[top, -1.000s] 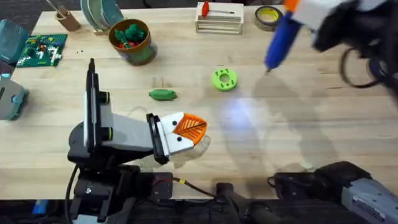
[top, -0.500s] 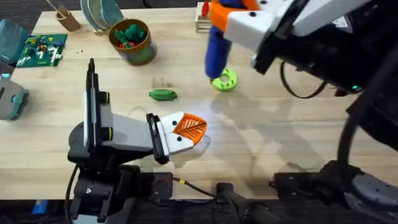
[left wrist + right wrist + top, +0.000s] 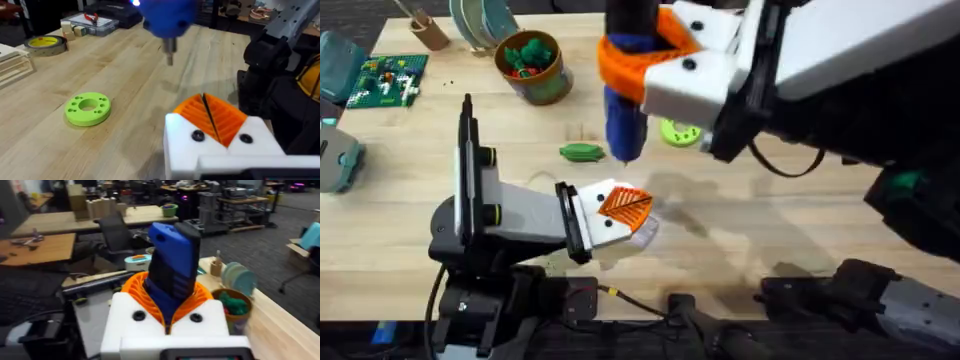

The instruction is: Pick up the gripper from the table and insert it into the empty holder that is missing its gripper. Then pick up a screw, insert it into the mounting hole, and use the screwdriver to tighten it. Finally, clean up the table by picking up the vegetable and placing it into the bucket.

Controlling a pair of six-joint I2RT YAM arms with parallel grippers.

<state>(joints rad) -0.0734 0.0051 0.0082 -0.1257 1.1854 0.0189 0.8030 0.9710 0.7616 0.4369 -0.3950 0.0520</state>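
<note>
The right gripper (image 3: 638,62) is clamped on the screwdriver (image 3: 623,120), orange pads pressed to its blue body. The tool stands about upright, bit pointing down at the table, its tip hanging above the wood between the vegetable (image 3: 582,152) and the left gripper (image 3: 625,205). The left gripper's orange pads (image 3: 212,114) meet in a thin line, closed on nothing I can make out. The vegetable lies flat, long axis across the table. The bucket (image 3: 531,68) stands farther back. The green disc (image 3: 678,131) is partly hidden behind the right arm.
</note>
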